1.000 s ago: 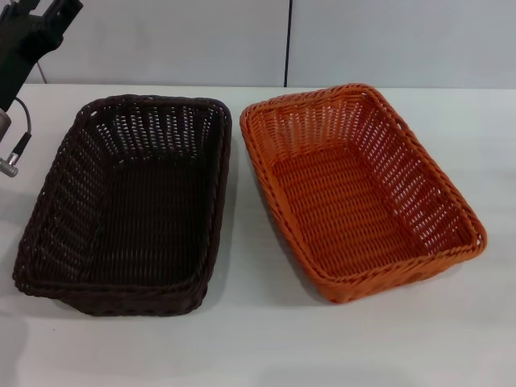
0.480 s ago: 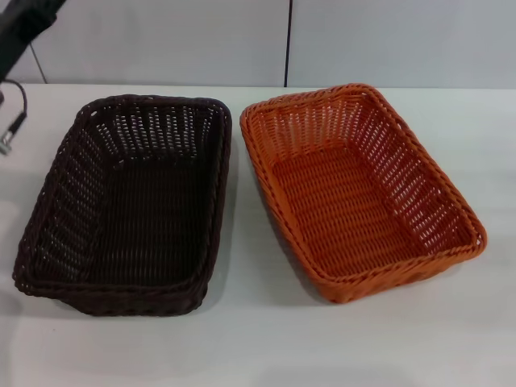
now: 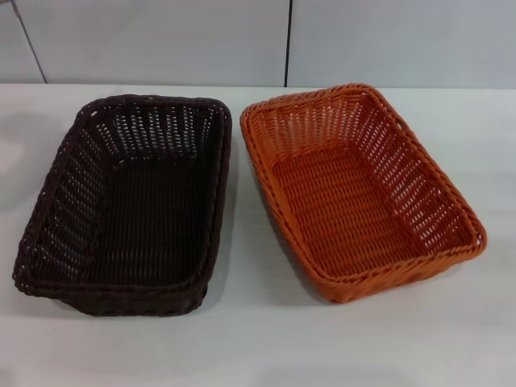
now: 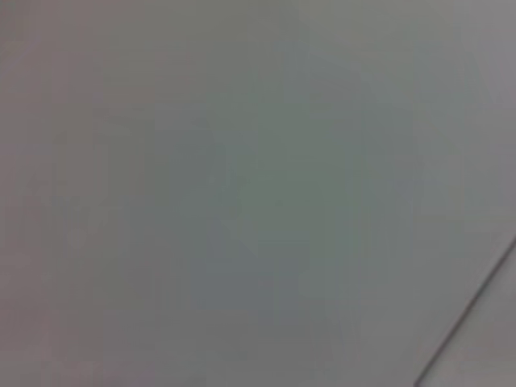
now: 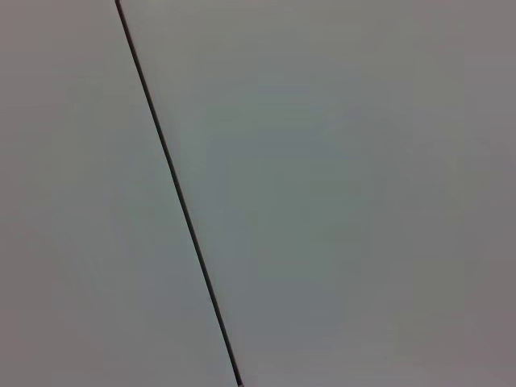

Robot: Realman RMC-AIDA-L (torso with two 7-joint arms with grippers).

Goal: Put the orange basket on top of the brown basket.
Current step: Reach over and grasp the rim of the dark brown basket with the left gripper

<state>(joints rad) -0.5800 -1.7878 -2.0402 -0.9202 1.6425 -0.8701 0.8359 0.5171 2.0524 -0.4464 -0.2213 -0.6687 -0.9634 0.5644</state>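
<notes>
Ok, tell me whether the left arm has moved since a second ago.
Yes. It showed at the head view's upper-left corner, above the brown basket, and has withdrawn up and out of view. Both baskets, brown and orange basket, stay put.

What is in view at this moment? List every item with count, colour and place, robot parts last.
brown basket: one, very dark brown, on the table's left half, open side up, nothing in it.
orange basket: one, bright orange, on the table's right half beside the brown one, open side up, nothing in it, not stacked.
table: one, white, under both baskets.
wall: pale grey panels with dark seams, behind the table; both wrist views show only such panels.
left gripper: not in any view.
right gripper: not in any view.
</notes>
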